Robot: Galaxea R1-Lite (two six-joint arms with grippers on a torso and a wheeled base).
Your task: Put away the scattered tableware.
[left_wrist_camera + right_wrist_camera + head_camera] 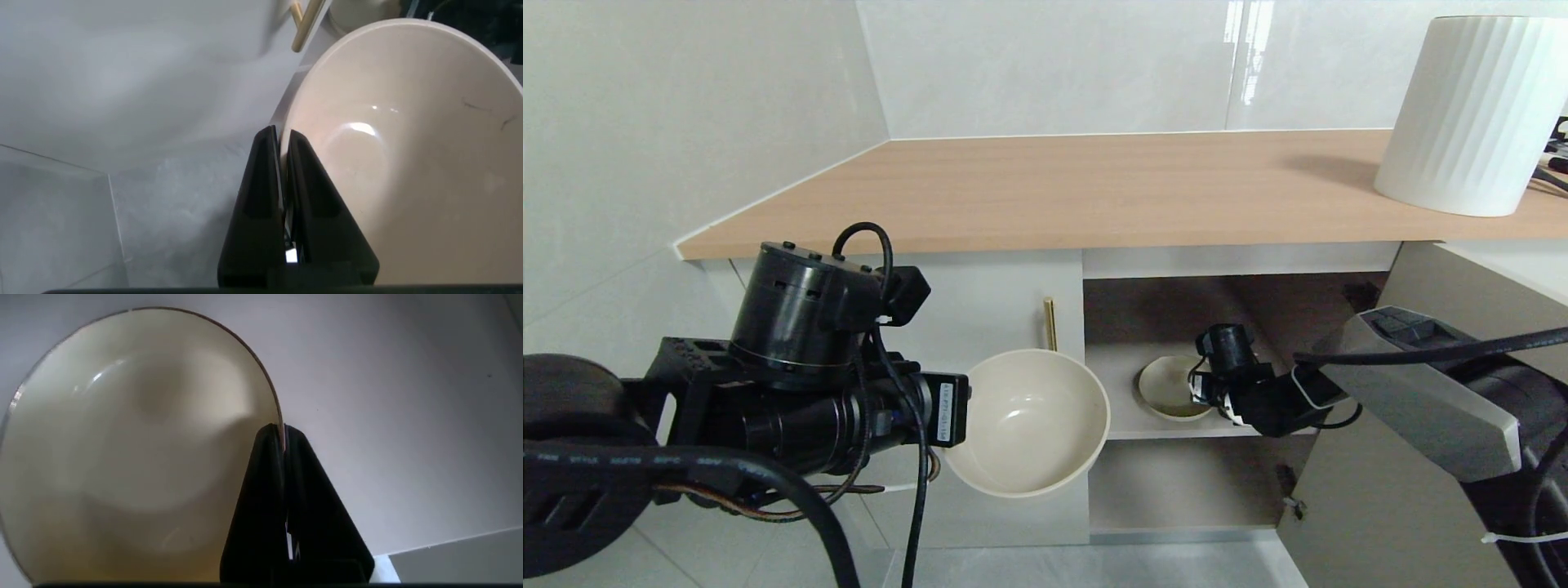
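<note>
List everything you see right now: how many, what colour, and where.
large cream ceramic bowl: one, cream, held by its rim in front of the closed cabinet door.
small cream ceramic bowl: one, cream, at the upper shelf of the open compartment, gripped at its rim.
ribbed white cylindrical container: one, white, right end of the countertop.
wooden countertop: one, light brown, above the cabinet.
brass door handle: one, gold, on the closed door.
left gripper: black, shut on the bowl.
right gripper: black, shut on the small bowl.
</note>
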